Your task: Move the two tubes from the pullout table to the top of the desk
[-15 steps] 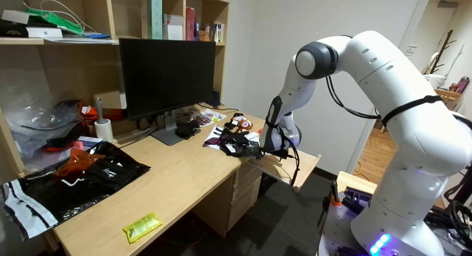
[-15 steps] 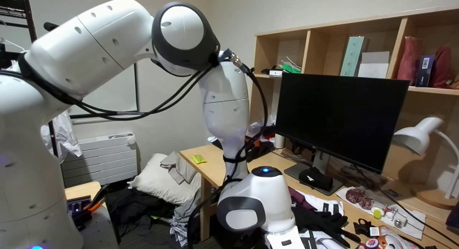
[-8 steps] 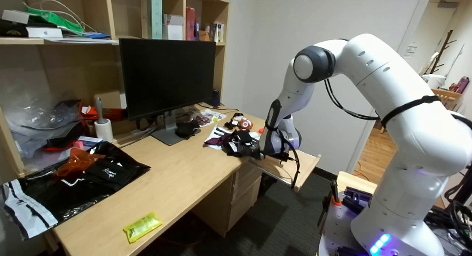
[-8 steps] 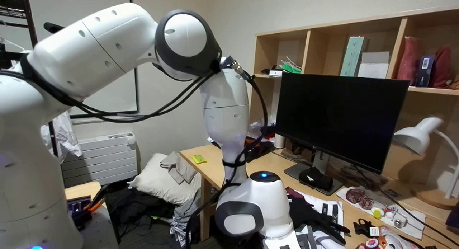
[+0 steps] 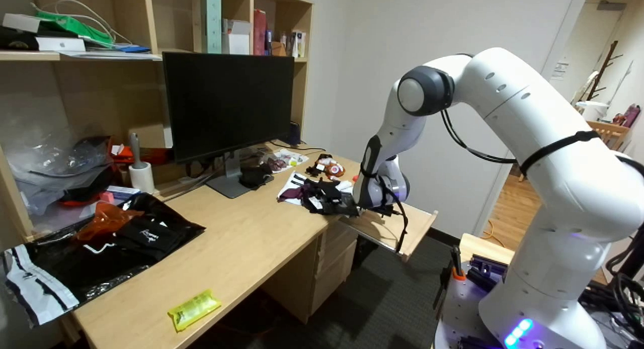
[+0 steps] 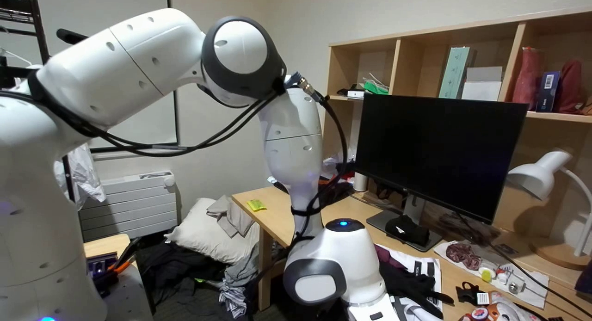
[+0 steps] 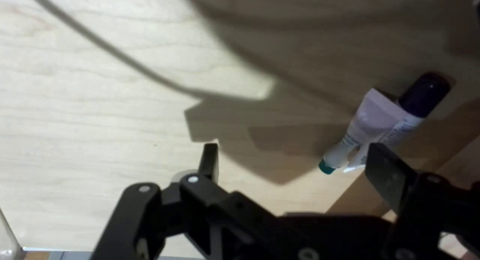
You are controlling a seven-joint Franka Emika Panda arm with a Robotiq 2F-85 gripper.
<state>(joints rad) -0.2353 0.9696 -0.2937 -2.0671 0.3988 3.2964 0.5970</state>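
beside the gripper [image 7: 294, 151] stretches the desk [image 5: 241, 243], where things must end up. above the gripper the arm [image 5: 546, 117] has sunk slightly at its bend in the last second, the gripper barely shifting: likely fine aiming, nothing gained yet. below it lies the pullout [image 7: 93, 140]. the gripper stands wide, grasping nothing. past its tips, towards the right of the wrist view, the dark-capped tube [image 7: 405, 125] and the green-capped tube [image 7: 367, 119] lie together on the pullout, seemingly touching; the gripper probably must slide over before closing.
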